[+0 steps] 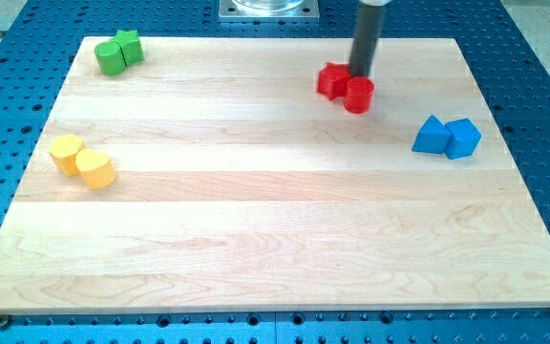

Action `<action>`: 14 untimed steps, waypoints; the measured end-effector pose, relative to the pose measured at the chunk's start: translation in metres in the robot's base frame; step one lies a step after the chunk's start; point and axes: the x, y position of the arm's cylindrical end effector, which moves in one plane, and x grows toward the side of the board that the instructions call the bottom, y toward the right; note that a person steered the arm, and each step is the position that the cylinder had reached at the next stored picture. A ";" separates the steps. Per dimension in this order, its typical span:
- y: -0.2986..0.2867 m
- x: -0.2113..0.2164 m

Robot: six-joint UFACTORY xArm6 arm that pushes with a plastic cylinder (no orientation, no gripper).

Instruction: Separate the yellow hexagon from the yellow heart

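Two yellow blocks sit touching at the view's left: the yellow hexagon (66,153) and, just to its lower right, the yellow heart (95,169). My tip (361,75) is far from them, at the view's upper right, right behind and touching or nearly touching two red blocks: a red block (332,80) and a red cylinder-like block (358,96).
Two green blocks (118,53) sit together at the board's top left corner. Two blue blocks (447,137) sit together at the right. The wooden board (275,239) lies on a blue perforated table. A metal base (267,9) is at the view's top.
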 end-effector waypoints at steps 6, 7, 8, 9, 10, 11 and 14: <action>-0.360 0.233; -0.397 0.170; -0.332 0.118; -0.221 0.083; -0.239 0.075; -0.172 0.038; -0.143 0.053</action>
